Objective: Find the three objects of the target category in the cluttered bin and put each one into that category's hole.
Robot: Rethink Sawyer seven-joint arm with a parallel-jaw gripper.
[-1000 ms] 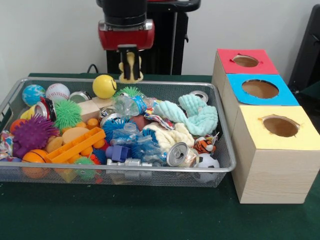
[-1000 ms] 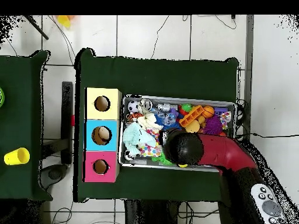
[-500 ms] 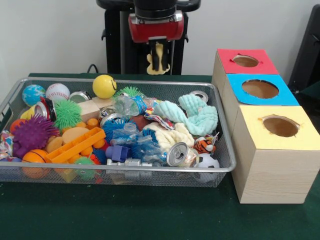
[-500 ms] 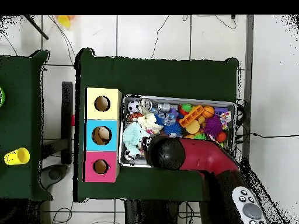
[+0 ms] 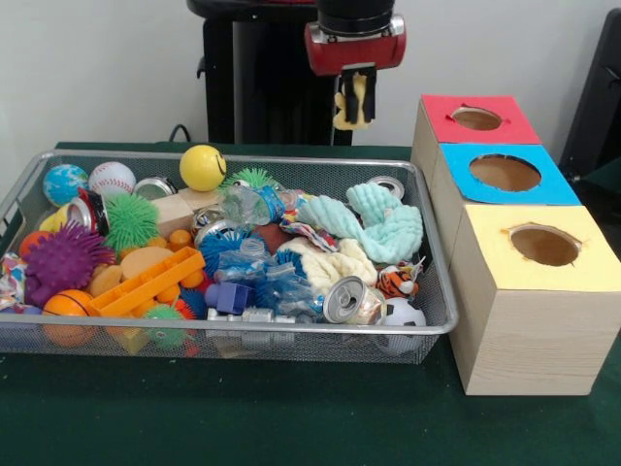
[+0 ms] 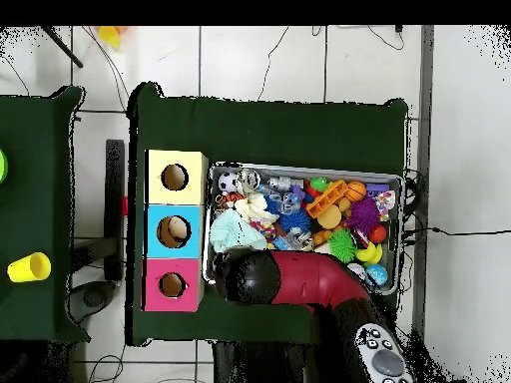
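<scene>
Fingers (image 5: pixel 355 100) around yellow item (image 5: pixel 358 105), shape unclear.

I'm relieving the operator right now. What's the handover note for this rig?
Gripper: shut on a small yellow toy, raised above the bin's back rim, beside the red box.
Boxes: red, blue and yellow stand in a row next to the bin.
Done: one item lifted out; none visibly dropped in a hole.
Left: drop the toy in its hole, then search the clutter for the others.
</scene>
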